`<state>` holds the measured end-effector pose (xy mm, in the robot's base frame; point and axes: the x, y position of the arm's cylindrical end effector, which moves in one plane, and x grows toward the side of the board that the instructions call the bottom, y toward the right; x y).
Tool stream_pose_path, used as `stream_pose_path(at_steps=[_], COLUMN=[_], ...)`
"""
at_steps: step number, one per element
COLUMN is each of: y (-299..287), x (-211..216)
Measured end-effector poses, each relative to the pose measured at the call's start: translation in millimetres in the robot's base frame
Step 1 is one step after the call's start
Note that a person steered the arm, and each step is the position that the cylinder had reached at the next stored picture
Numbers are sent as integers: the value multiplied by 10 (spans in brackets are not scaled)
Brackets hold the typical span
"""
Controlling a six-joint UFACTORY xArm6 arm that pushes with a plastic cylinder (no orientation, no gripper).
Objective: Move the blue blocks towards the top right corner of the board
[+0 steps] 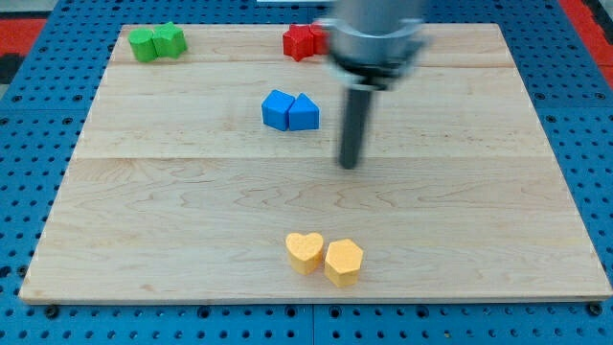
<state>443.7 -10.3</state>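
Tool first: the dark rod ends in a tip point(351, 165) that is set on the counter point(192, 211) just to the view's right of the blue pair and slightly lower. No jaws are carried, so nothing is grasped; the tool is free, with a visible gap left between it and every block.

Two blue blocks are seen touching side by side in the upper middle of the counter: a blue block point(277, 109) of blocky, many-sided outline at the view's left, and a blue block with a peaked top point(305, 112) at the view's right. Their shared long axis runs left to right.

The top right corner lies up and to the right of the pair, so the tool is judged to stand on the wrong side for a push; a pass round below the blocks to their lower left would probably be needed first.

A red block point(300, 41), partly hidden by the arm, sits near the top edge, beside the likely path. Green blocks point(157, 42) are kept at the top left and yellow blocks point(324, 256) near the bottom, well apart. Blue perforated board is seen around the pale wood.
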Motion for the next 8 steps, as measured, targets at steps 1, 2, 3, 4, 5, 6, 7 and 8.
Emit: stream_pose_path(at_steps=[1, 2, 3, 4, 5, 6, 7, 8], y=[-1045, -941, -404, -70, 138, 301, 541, 868], x=[-387, -798, -762, -588, -508, -436, -325, -339])
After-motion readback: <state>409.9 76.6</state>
